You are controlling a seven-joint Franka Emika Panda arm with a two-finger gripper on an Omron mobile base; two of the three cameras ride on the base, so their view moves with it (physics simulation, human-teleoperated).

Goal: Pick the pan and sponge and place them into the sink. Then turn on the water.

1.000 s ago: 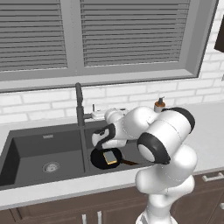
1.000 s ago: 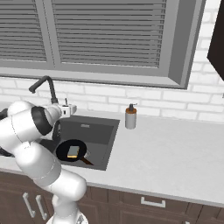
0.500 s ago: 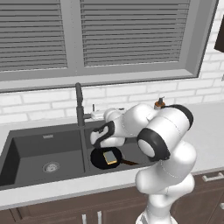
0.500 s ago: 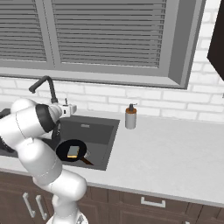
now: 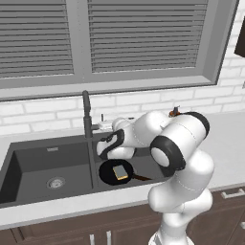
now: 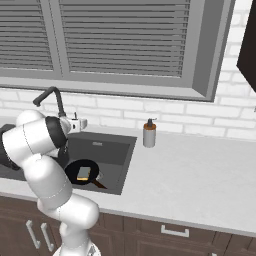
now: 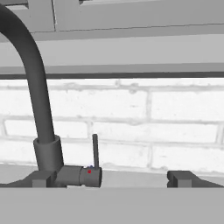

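The black pan (image 5: 109, 173) lies in the right basin of the dark grey sink (image 5: 28, 165), handle pointing right. Inside the pan sits the yellow sponge (image 5: 121, 171). From the right base view the pan (image 6: 75, 176) and the sponge (image 6: 83, 173) lie low in the sink (image 6: 114, 150), close to my arm. My gripper (image 5: 102, 126) is raised above the basin, right beside the dark faucet (image 5: 87, 122). In the hand view my gripper (image 7: 113, 179) is open, and the faucet's thin upright lever (image 7: 95, 151) stands between the fingertips (image 7: 183, 178), nearer the left one.
A soap bottle (image 6: 148, 134) stands on the counter right of the sink. The faucet's curved spout (image 7: 30, 74) rises at the left of the hand view, with the white brick wall (image 7: 153, 109) and a window sill close behind.
My hand has crept a little closer to the faucet. The pan and sponge lie unmoved in the sink.
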